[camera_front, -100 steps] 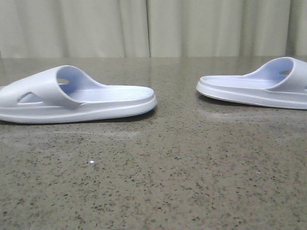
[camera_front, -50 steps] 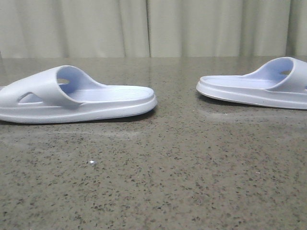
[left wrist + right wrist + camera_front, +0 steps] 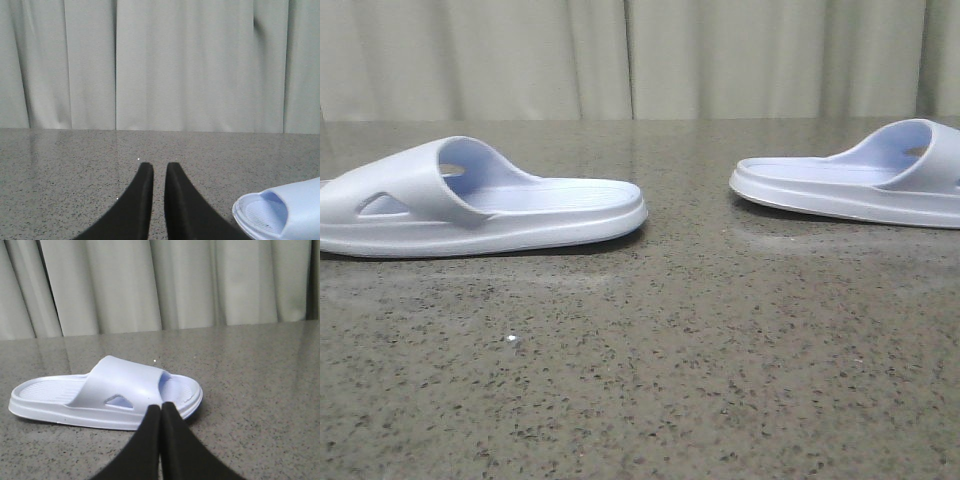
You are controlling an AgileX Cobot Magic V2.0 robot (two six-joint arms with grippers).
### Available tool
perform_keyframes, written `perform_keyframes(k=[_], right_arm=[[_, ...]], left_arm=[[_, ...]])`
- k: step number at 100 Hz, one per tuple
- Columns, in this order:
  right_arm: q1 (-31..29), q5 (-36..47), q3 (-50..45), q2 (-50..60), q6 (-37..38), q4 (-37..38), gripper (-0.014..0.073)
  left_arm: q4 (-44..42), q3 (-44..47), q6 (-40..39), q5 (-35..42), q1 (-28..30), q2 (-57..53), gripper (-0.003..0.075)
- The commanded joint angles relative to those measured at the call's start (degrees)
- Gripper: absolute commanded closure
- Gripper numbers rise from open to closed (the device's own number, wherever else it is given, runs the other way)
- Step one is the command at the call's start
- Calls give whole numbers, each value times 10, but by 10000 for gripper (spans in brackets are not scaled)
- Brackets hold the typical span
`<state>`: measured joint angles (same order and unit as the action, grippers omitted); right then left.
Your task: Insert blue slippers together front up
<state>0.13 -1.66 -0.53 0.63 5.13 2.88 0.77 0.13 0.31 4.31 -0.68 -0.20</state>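
Two pale blue slippers lie sole-down and apart on the speckled table. The left slipper (image 3: 470, 200) has its strap to the left. The right slipper (image 3: 860, 185) has its strap to the right and is cut by the frame edge. Neither gripper shows in the front view. In the left wrist view my left gripper (image 3: 159, 167) is empty, its fingers nearly together with a narrow gap, and one rounded end of a slipper (image 3: 280, 212) lies beside it. In the right wrist view my right gripper (image 3: 161, 406) is shut and empty, just in front of a slipper (image 3: 100, 390) near its strap.
The table is dark speckled stone (image 3: 650, 380). A pale curtain (image 3: 640, 60) hangs behind its far edge. A small white speck (image 3: 511, 340) lies on the table in front of the left slipper.
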Motion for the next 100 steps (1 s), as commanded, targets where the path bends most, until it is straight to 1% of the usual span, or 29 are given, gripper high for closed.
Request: perform_keyframes(k=[1, 7, 100], right_arm=[[-5, 72, -12, 11, -3, 4, 701], [-5, 82, -12, 11, -3, 4, 701], [-5, 82, -12, 11, -3, 4, 701]], left_arm=[[3, 5, -3, 45, 1, -18, 704], [3, 5, -3, 45, 1, -18, 704], [3, 5, -3, 45, 1, -18, 704]])
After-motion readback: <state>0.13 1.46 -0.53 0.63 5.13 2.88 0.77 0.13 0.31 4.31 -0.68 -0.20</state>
